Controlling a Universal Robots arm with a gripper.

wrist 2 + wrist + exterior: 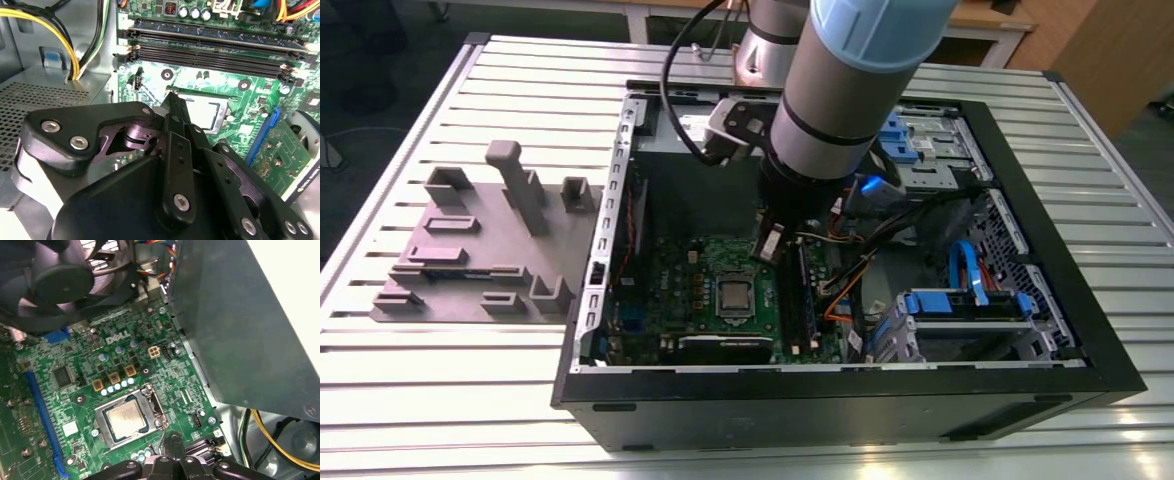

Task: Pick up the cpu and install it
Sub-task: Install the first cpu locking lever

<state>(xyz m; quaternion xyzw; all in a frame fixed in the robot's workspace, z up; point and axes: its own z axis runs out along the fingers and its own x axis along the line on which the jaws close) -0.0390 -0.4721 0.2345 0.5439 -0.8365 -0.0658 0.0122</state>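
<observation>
Here the arm reaches into an open computer case on a ribbed metal table; the gripper hangs over the green board, fingers drawn narrow together, holding nothing; the cpu lies flat in its socket frame just ahead of the fingertips, apart from them; outside the case, well off to the side, sits a grey plastic tray; behind the table stands a wooden desk.
</observation>
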